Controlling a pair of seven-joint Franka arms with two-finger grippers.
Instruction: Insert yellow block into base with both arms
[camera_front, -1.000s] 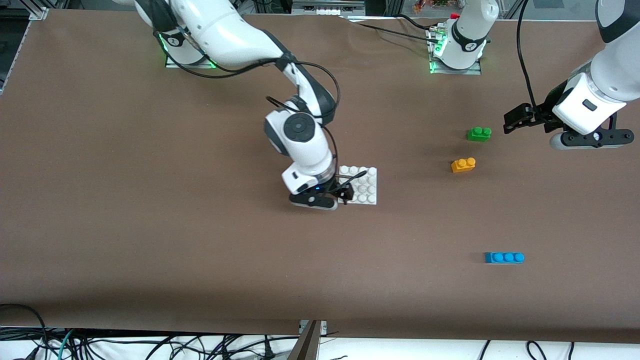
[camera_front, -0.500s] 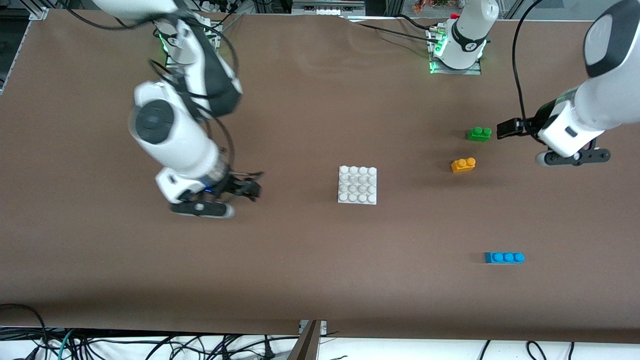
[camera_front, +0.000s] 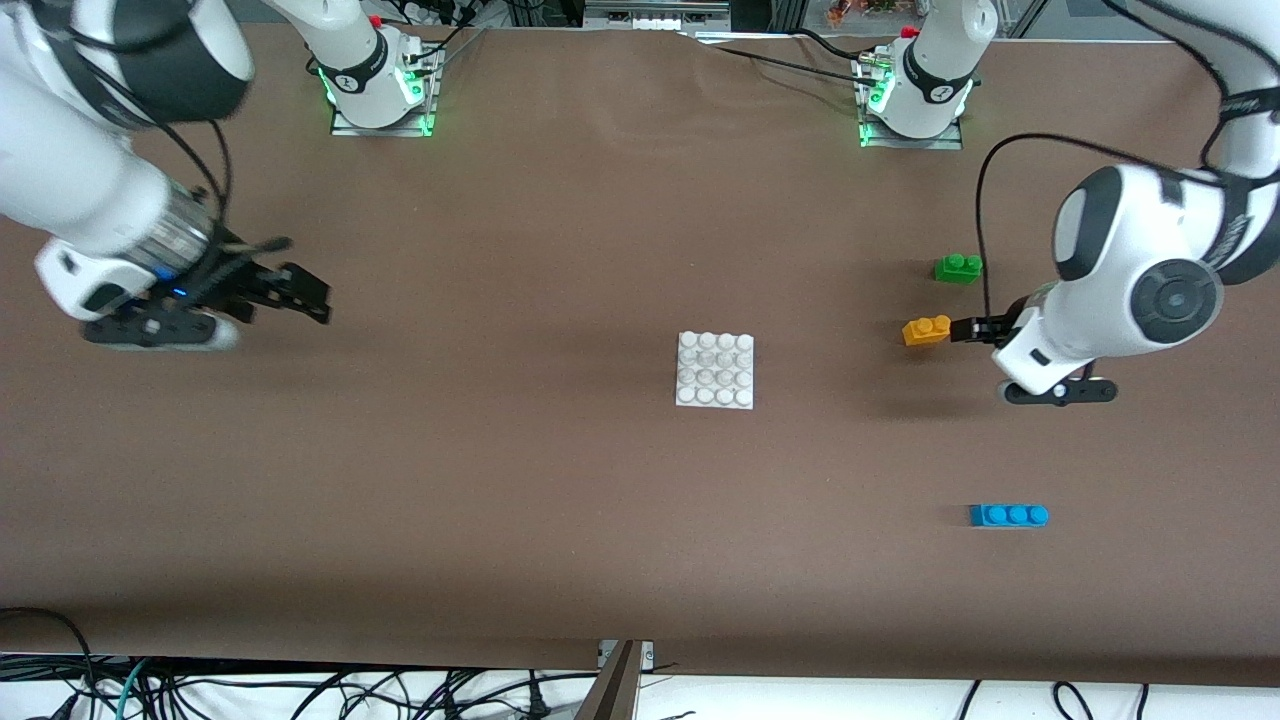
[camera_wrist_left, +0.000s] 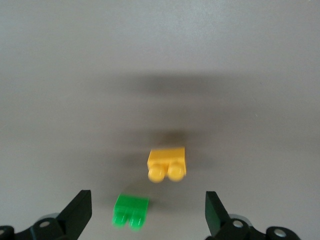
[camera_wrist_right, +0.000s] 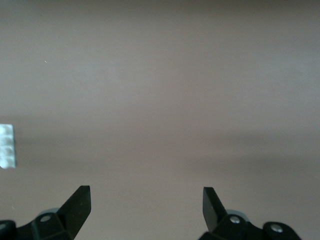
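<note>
The base lies bare near the middle of the table, no brick pressed onto its studs, so the insertion is not yet done. The right gripper hangs with fingers spread over bare table toward the right arm's end, well apart from the base. The left gripper, fingers wide apart and holding nothing, is still high up, coming down toward the yellow block, which rests on the table near the green brick; grasp, carry and press-in all remain.

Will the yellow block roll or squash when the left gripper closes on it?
The yellow block looks like rigid plastic, so probably no squashing. Its flat, boxy sides suggest sliding, not rolling. The open left gripper could nudge something this small.
</note>
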